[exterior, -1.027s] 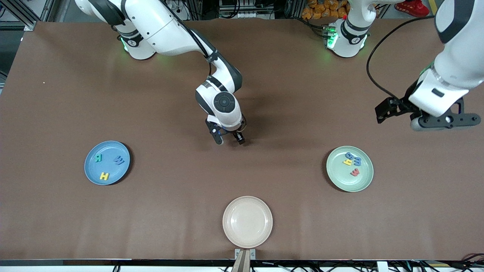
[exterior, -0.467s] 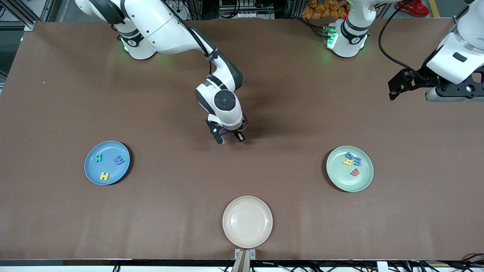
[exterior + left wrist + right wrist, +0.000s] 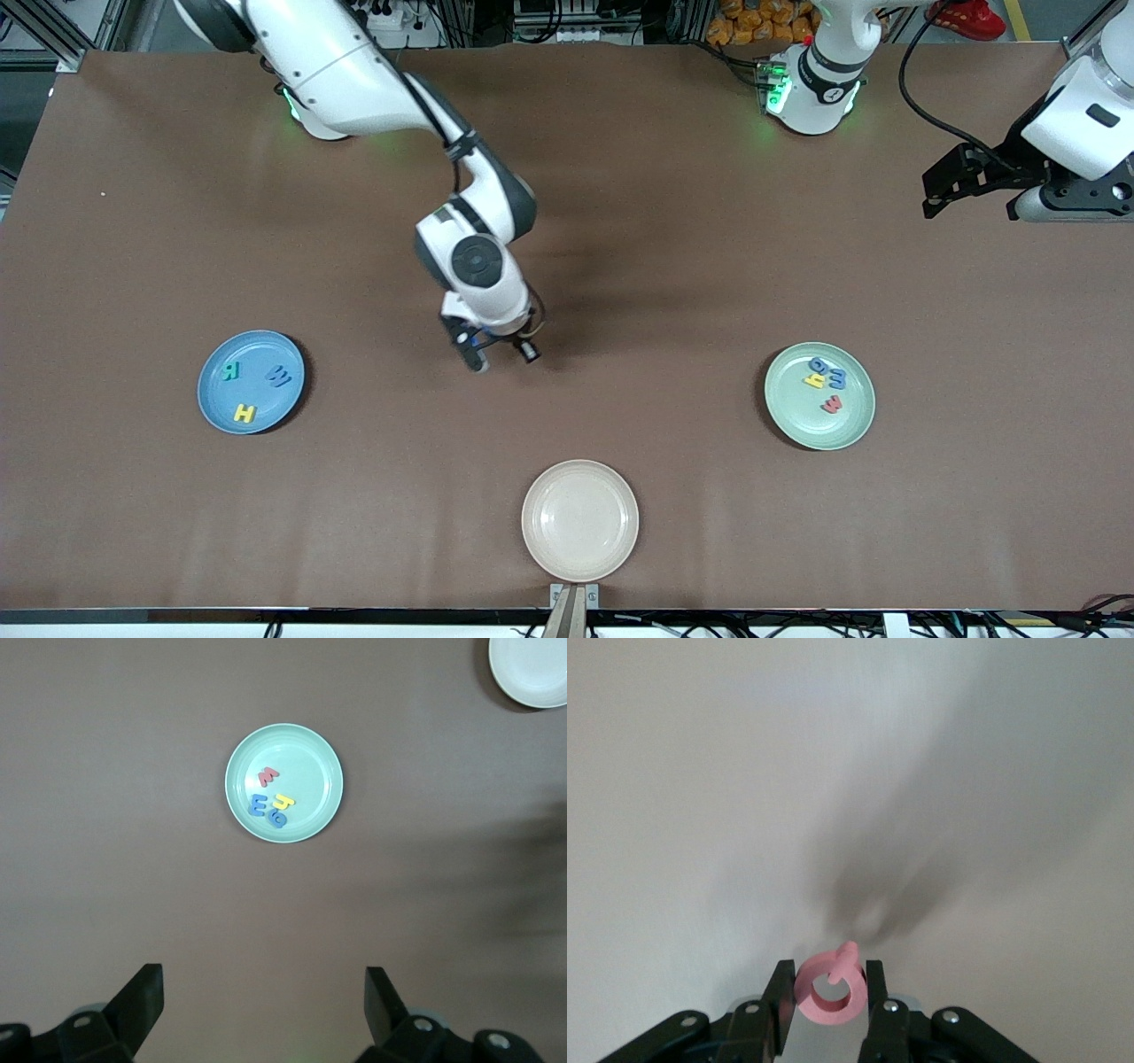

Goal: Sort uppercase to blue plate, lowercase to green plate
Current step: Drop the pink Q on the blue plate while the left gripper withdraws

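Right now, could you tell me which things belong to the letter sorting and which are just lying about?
Job: red Q in the right gripper; blue plate holding R, W, H; green plate holding four lowercase letters.
Lying about: beige plate. Left gripper waits, open.

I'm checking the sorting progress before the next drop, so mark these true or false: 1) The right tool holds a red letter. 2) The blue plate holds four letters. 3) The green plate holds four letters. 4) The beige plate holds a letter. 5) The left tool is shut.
1) True: the right tool, over bare table between the plates, is shut on the red Q.
2) False: the blue plate holds three, the teal R, blue W and yellow H.
3) True: the green plate holds the yellow h, blue m, red w and a rounded blue letter.
4) False: the beige plate holds nothing.
5) False: the left tool is open, waiting above the left arm's end of the table.
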